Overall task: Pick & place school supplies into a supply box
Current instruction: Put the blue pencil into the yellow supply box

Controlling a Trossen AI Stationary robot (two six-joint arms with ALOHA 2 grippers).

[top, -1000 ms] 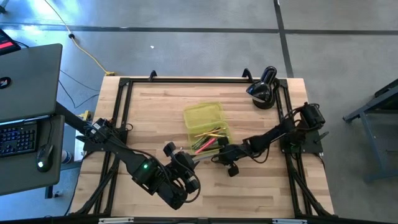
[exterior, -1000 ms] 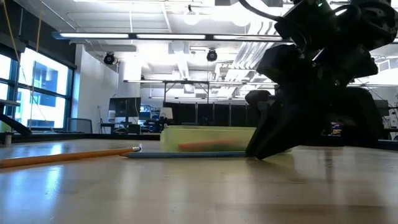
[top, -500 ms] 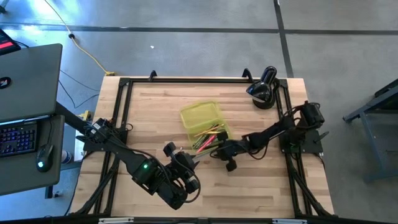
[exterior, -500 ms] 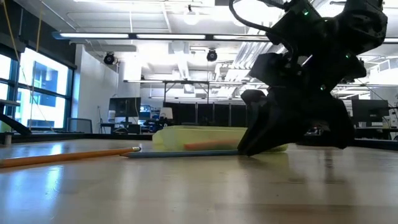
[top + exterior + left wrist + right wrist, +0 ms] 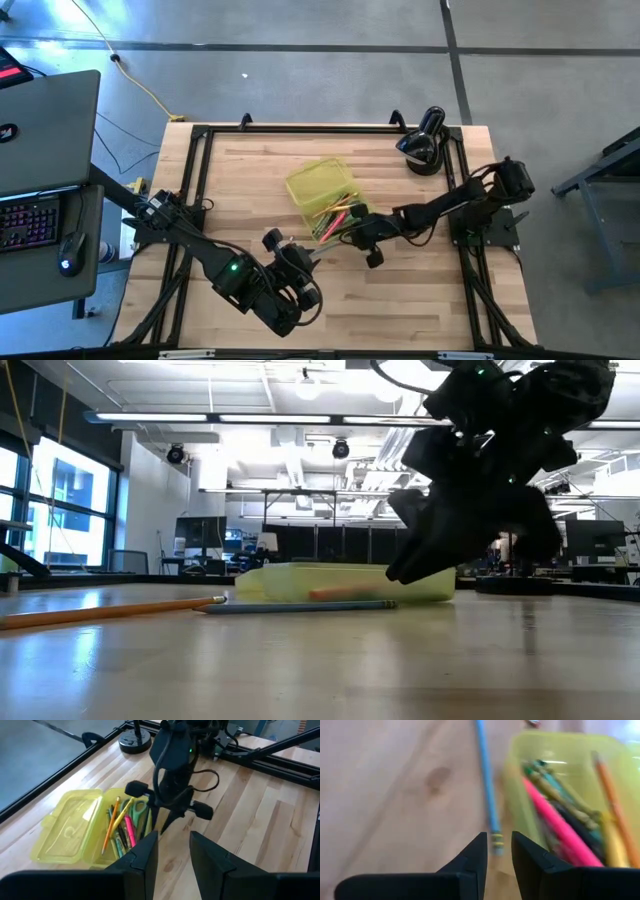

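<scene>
Right wrist view: blue pencil lying lengthwise ahead of narrowly parted, empty right fingers, beside supply box.

right tool slightly parted, left tool likewise

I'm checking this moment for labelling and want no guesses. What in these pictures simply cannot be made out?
- Translucent yellow-green plastic supply box: in the high view the right gripper covers its near corner.
- Pens and pencils inside: the right wrist view is blurred, so no count.
- Orange pencil on the table: cut off by the low view's edge.
- Blue pencil: its far end is cut off in the right wrist view.
- Left gripper: only fingertips show.
</scene>
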